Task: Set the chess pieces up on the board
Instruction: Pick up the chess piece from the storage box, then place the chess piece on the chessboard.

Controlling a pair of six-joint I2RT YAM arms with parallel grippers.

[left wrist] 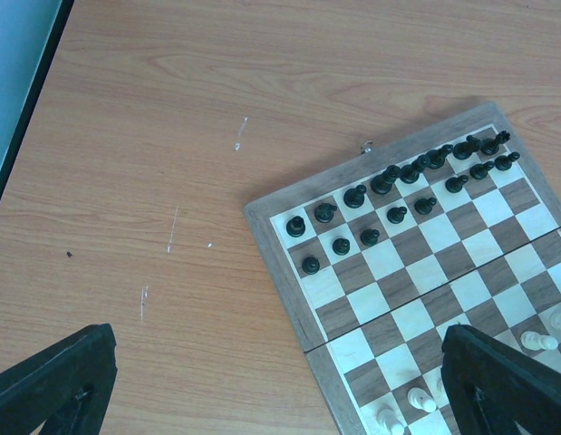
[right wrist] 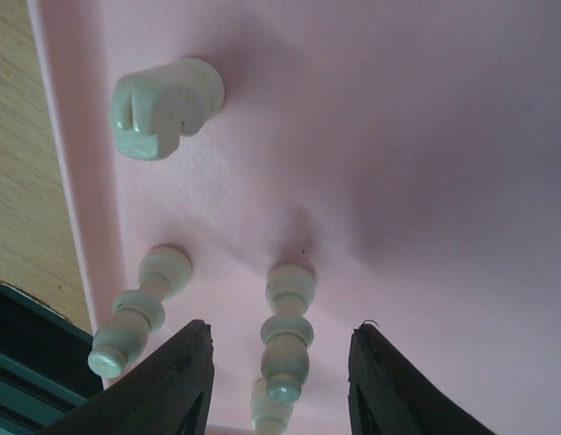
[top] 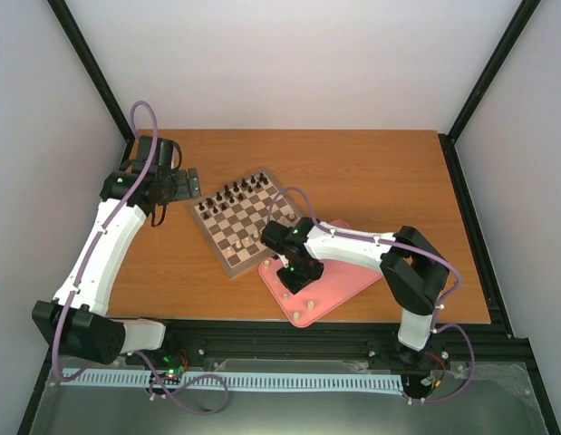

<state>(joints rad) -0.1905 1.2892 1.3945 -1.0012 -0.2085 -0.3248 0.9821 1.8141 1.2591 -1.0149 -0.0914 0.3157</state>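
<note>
- Top view: the board (top: 239, 217) lies askew left of centre on the desk (top: 380, 172); black pieces (top: 233, 192) fill its upper rows and a few pale pieces (top: 253, 237) stand near its lower edge; the pink tray (top: 353, 281) lies just right of and below the board; the right pincer (top: 294, 279) hangs over the tray's left part, where more pale pieces stand; the left pincer (top: 185, 184) sits at the upper left of the board, over bare desk; how wide either one stands cannot be read from here
- Left wrist view: the left pincer (left wrist: 278, 362) is spread wide and holds nothing; its dark fingers (left wrist: 53, 381) fill the two lower corners; the board (left wrist: 416, 263) takes up the right half of the frame; black pieces (left wrist: 389, 181) stand in two rows at the upper right; pale pieces (left wrist: 538, 342) stand at the lower right, partly hidden by the right finger
- Right wrist view: the right pincer (right wrist: 280, 362) is partly open, low over the pink tray (right wrist: 425, 136); a slim pale piece (right wrist: 287, 335) stands between its fingers (right wrist: 171, 381) at lower centre, with a gap on each side, so nothing is gripped; a second slim piece (right wrist: 135, 317) stands just left of the left finger, near the tray's left rim; a knight-shaped piece (right wrist: 167, 104) stands at the upper left; the desk (right wrist: 26, 181) shows as a strip along the left edge
</note>
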